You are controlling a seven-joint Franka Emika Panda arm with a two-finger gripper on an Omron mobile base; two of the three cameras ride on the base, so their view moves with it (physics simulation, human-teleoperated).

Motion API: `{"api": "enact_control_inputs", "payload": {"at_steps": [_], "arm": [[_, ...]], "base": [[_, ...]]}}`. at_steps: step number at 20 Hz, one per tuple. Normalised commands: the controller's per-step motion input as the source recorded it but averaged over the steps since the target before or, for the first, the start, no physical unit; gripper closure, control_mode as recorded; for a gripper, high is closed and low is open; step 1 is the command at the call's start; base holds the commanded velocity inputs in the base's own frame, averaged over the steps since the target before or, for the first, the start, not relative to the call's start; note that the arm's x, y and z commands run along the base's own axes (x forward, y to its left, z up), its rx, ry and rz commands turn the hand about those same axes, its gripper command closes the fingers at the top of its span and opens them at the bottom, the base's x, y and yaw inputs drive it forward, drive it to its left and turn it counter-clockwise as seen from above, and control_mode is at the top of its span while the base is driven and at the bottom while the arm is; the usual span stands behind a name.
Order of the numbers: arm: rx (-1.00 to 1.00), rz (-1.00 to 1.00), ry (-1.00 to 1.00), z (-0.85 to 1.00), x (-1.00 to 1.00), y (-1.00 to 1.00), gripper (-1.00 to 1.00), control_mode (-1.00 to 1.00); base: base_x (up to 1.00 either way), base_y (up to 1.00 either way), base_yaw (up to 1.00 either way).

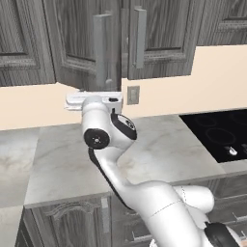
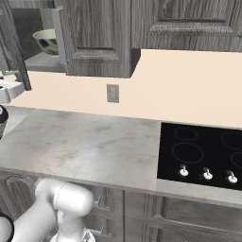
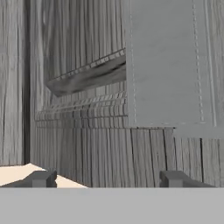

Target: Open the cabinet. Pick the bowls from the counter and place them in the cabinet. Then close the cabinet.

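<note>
Kitchen wall, cream-coloured, with a marble-look counter (image 2: 85, 142) below and dark grey wood-grain units above. Item: cabinet (image 1: 116, 43), tall, double-door, panelled, hung directly above the counter and to the left of the black cooktop (image 2: 203, 151). Doors: the left-hand door (image 1: 84, 41) stands ajar in the left base view, swung out toward the robot; the right-hand door (image 1: 159, 36) sits closer to flush. Fittings: two long vertical grey bar handles, one on each door, the left handle (image 1: 102, 50) and the right handle (image 1: 140, 36) either side of the centre seam. Contents: floral bowl (image 2: 47, 41), cream inside with blue-green pattern outside, seen in the right base view on the shelf inside the cabinet, left of the door edge; a second bowl cannot be made out. Pincer (image 3: 106, 177): spread wide, nothing between the tips, held just below the cabinet's lower edge and close against the door face, near the foot of a handle. Handling, judged: door is rigid and hinged, likely light to swing but will move only on its arc; panel face is flat and offers no purchase, so the bar handle, or the door's outer face for a push, is the sensible contact. Bowl is probably ceramic, smooth and breakable; keep the closing door clear of it.
</note>
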Motion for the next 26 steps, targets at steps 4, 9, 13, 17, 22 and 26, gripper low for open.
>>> {"api": "enact_control_inputs", "payload": {"at_steps": [4,9,13,17,22,26], "arm": [[0.00,0.00,0.00,-0.08,0.61,-0.45,-1.00,-1.00],[0.00,0.00,0.00,-0.10,0.75,-0.43,-1.00,-1.00],[0.00,0.00,-0.03,0.00,0.82,-0.36,-1.00,-1.00],[0.00,0.00,-0.04,0.00,0.78,-0.40,-1.00,-1.00],[0.00,0.00,-0.05,0.00,0.79,-0.37,-1.00,-1.00],[0.01,0.00,-0.05,0.00,0.82,-0.53,-1.00,-1.00]], "base": [[0.00,0.00,0.00],[0.00,0.00,0.00],[0.00,0.00,0.00],[0.00,0.00,0.00],[0.00,0.00,0.00],[0.00,0.00,0.00]]}}
